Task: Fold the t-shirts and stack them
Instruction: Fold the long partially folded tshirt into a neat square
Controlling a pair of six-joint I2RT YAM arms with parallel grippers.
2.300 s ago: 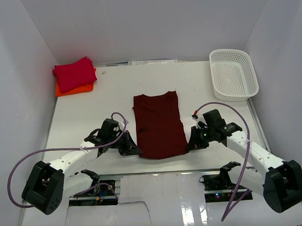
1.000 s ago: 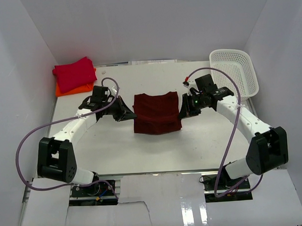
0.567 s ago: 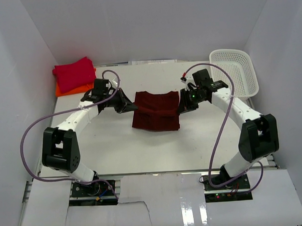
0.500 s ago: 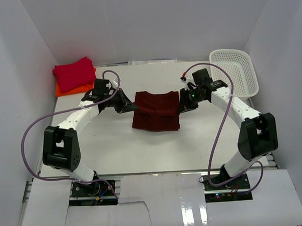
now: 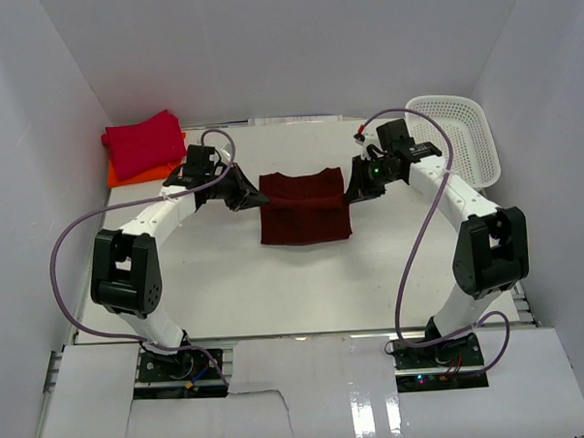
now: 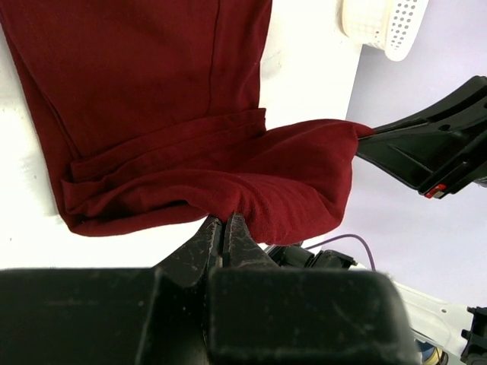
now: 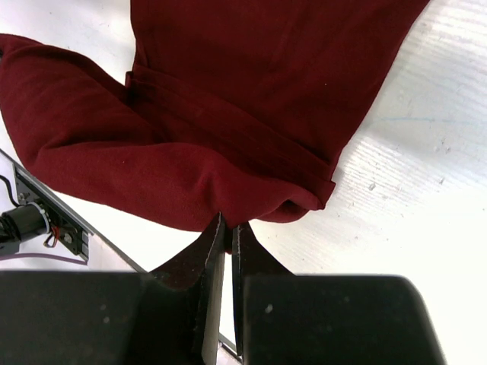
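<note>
Both of your arms have a hold: left fingers (image 6: pixel 211 237) and right fingers (image 7: pixel 214 237) each pinch a doubled edge of the maroon t-shirt (image 5: pixel 304 209), folded over mid-bench (image 5: pixel 275 283).

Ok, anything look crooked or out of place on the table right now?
Only the far-left stack: the crimson shirt lies twisted on the orange shirt, which pokes out along its near edge. The maroon shirt is mid-fold, its upper layer pinched at either side by the left claw and right claw. Nothing looks spilled or damaged.
</note>
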